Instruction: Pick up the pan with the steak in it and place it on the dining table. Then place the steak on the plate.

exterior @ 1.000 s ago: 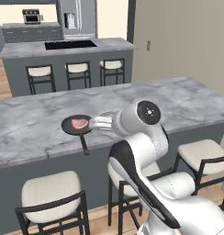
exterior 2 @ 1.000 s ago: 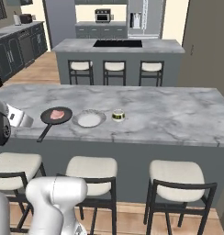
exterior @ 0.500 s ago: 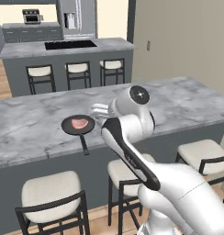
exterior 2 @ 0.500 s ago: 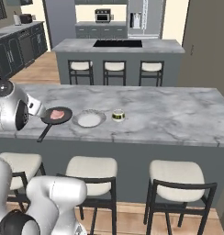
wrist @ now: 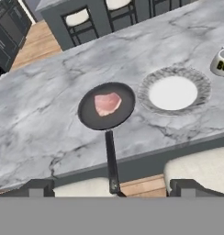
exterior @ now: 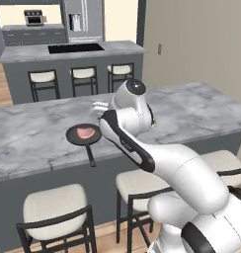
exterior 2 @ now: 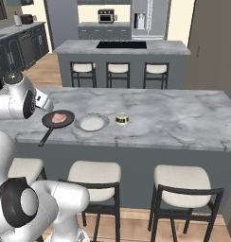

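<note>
Tabletop [wrist: 49, 133]: pan [wrist: 106, 106] with steak [wrist: 107, 103] at frame center, plate [wrist: 173, 92] beside.
Claw [wrist: 112, 187]: spread, empty.
Risk: handle overhangs; bump tips pan.

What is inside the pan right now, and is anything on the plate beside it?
Inside the pan lies the steak, flat on the black base. The pan sits on the dining table. The plate beside it holds nothing. What lies under the steak is covered.
</note>
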Tool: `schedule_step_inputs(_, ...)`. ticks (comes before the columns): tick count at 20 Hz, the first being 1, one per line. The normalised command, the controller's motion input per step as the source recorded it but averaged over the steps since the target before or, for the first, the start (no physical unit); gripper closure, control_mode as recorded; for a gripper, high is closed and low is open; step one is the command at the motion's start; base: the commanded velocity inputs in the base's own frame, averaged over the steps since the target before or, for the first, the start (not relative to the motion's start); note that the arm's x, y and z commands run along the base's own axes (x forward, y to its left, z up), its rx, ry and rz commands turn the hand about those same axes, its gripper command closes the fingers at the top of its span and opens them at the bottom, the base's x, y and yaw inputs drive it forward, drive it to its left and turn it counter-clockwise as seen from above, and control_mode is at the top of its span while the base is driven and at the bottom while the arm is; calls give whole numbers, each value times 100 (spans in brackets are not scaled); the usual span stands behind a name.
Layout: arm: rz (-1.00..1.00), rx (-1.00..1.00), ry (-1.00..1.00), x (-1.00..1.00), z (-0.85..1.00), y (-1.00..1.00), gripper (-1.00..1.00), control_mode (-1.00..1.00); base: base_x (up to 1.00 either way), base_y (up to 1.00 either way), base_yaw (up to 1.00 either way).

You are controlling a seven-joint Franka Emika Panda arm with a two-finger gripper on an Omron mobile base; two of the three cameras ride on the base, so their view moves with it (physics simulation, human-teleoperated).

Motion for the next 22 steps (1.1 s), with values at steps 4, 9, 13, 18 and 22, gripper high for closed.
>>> schedule_step_inputs(4,0,0,0,0,0,0,-100,-100,0,0,0)
schedule_step_inputs(9,0,0,1,1,-2,0,-100,-100,0,0,0)
schedule_step_inputs(13,0,0,5,9,-11,0,-100,-100,0,0,0)
schedule_step_inputs(18,0,-1,6,18,-20,0,-100,-100,0,0,0)
schedule_step_inputs(22,-1,-1,5,21,-11,0,-100,-100,0,0,0)
